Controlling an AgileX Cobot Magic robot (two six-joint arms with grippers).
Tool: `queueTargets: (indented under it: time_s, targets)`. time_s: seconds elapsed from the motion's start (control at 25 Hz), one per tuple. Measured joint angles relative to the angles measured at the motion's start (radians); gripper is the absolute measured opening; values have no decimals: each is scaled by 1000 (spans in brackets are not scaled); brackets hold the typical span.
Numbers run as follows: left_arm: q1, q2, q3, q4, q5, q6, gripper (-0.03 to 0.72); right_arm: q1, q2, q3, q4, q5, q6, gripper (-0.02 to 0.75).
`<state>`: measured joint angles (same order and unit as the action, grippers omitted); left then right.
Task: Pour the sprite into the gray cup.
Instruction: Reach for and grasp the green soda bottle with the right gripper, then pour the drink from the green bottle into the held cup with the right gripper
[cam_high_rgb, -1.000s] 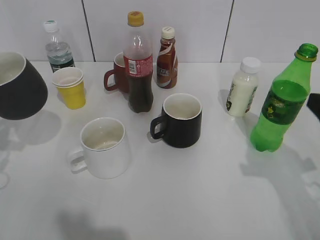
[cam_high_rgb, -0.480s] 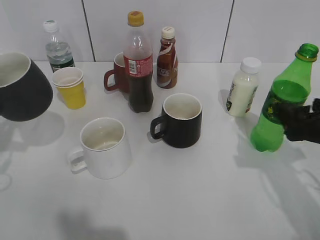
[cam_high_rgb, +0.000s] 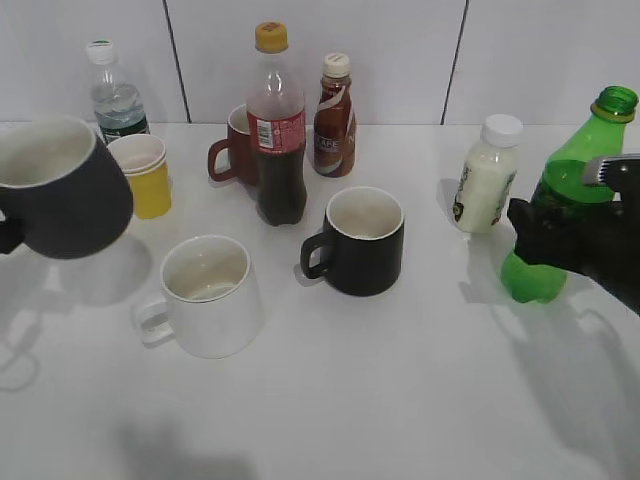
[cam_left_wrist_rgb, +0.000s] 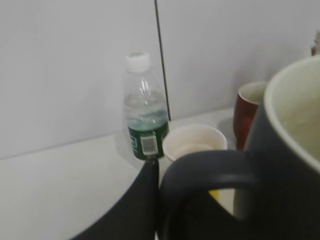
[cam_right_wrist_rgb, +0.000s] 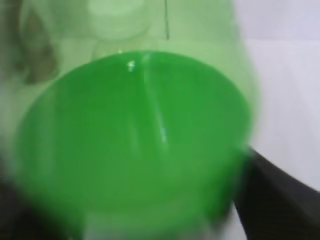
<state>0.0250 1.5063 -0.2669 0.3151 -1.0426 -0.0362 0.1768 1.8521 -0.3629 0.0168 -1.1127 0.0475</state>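
The sprite (cam_high_rgb: 572, 172), a green bottle, stands on the table at the right. My right gripper (cam_high_rgb: 545, 235) is open, with its black jaws on either side of the bottle's label. In the right wrist view the blurred green bottle (cam_right_wrist_rgb: 135, 135) fills the space between the jaws (cam_right_wrist_rgb: 150, 210). The gray cup (cam_high_rgb: 70, 200) hangs in the air at the far left, above the table, rim slightly tilted. My left gripper (cam_left_wrist_rgb: 160, 200) is shut on its loop handle; the cup's body (cam_left_wrist_rgb: 290, 175) fills the right of the left wrist view.
A white mug (cam_high_rgb: 205, 295) and a black mug (cam_high_rgb: 362, 240) stand mid-table. Behind are a cola bottle (cam_high_rgb: 278, 130), a brown bottle (cam_high_rgb: 333, 115), a red mug (cam_high_rgb: 232, 150), stacked yellow cups (cam_high_rgb: 140, 175), a water bottle (cam_high_rgb: 115, 100) and a white milk bottle (cam_high_rgb: 487, 175).
My right gripper came in from the right edge and closed in around the sprite's label. My left gripper carried the gray cup to the right.
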Motion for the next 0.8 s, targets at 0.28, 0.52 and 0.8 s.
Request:
queueTargets:
  time_s: [0.28, 0.52, 0.8]
  targets:
    - [-140, -143, -18, 4, 273, -1, 53, 0, -10, -2, -56, -9, -42, 427]
    - [-322, -255, -102, 3, 540, -29, 52, 70, -254, 5, -67, 240, -229, 427]
    - [-533, -263, -212, -21, 750, -41, 52, 316, -482, -43, 272, 517, -781, 427]
